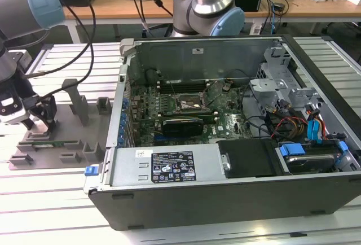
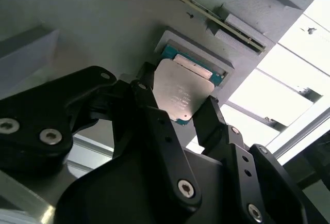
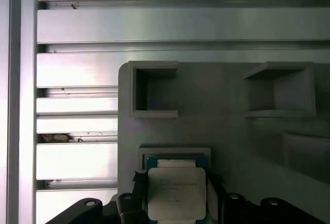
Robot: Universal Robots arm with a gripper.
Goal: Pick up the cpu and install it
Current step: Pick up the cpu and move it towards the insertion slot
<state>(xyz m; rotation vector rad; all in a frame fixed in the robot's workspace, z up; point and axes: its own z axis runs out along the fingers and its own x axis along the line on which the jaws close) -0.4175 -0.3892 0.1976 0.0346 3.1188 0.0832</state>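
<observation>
The cpu [image 2: 181, 87], a flat square chip with a shiny silver top, sits between my gripper's [image 2: 179, 99] two black fingers just over a shallow square pocket of the grey tray [image 2: 103, 17]. A teal edge shows around the chip at the pocket. In the first wrist view the cpu [image 3: 176, 192] has a finger pressed against each of two opposite sides, so my gripper [image 3: 176, 199] is shut on it. In the exterior view my gripper [image 1: 39, 122] reaches down to the grey tray [image 1: 84, 129] at the exterior view's left.
An open computer case [image 1: 237, 194] lies to the exterior view's right of the tray, its motherboard showing a dark socket frame [image 1: 189, 103]. Upright posts [image 1: 73, 95] rise from the tray. Two square recesses [image 3: 154, 90] lie beyond the pocket. A second arm's base [image 1: 208, 8] stands behind the case.
</observation>
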